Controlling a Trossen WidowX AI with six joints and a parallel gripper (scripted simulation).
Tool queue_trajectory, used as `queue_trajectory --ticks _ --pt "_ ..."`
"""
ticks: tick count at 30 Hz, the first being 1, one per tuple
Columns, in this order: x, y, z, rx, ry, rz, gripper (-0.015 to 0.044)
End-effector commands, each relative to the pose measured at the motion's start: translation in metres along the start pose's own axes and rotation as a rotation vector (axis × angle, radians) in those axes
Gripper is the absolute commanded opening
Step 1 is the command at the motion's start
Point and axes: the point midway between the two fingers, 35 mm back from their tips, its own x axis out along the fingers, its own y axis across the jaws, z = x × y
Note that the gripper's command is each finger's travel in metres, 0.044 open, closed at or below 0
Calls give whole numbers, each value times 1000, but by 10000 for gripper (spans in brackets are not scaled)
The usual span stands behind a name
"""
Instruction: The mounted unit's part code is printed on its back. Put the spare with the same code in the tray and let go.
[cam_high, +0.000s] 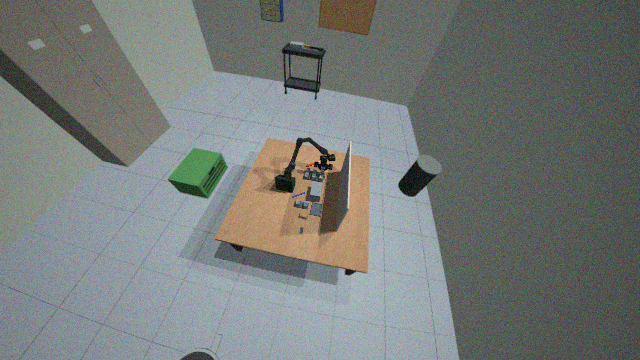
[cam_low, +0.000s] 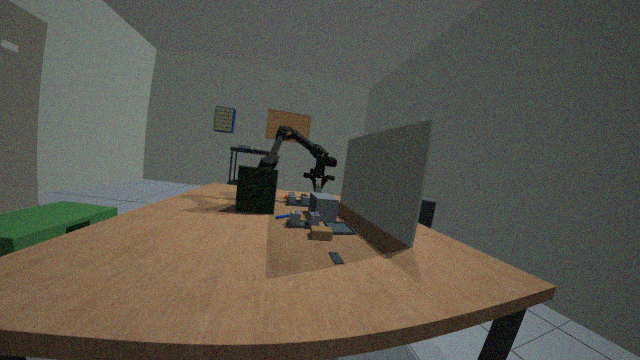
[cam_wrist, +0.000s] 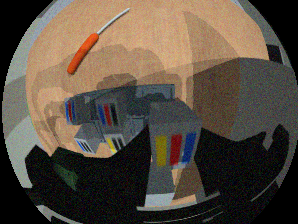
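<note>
My gripper is shut on a grey spare with yellow, red and blue stripes. The spare appears raised over the near-right part of the dark spare rack. Several other striped grey spares stand at the rack, including a blue-red one and a red-black one. A flat dark tray lies beyond the grey box. Beside it is a low stand with small grey blocks, seemingly the mounted unit's. Its back code is unreadable.
A grey box stands between rack and tray. A tall upright panel runs alongside. An orange-handled tool, a blue stick, a tan block and a small dark piece lie on the table.
</note>
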Motion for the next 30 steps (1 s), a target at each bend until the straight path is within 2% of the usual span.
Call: queue_trajectory --ticks 1,8,22,30 --pt "-10 2 1 -3 -5 5 0" --pt "-10 1 1 0 2 6 0" --pt "-82 -1 11 -3 -2 5 0" --pt "-83 -11 -5 -2 10 1 0"
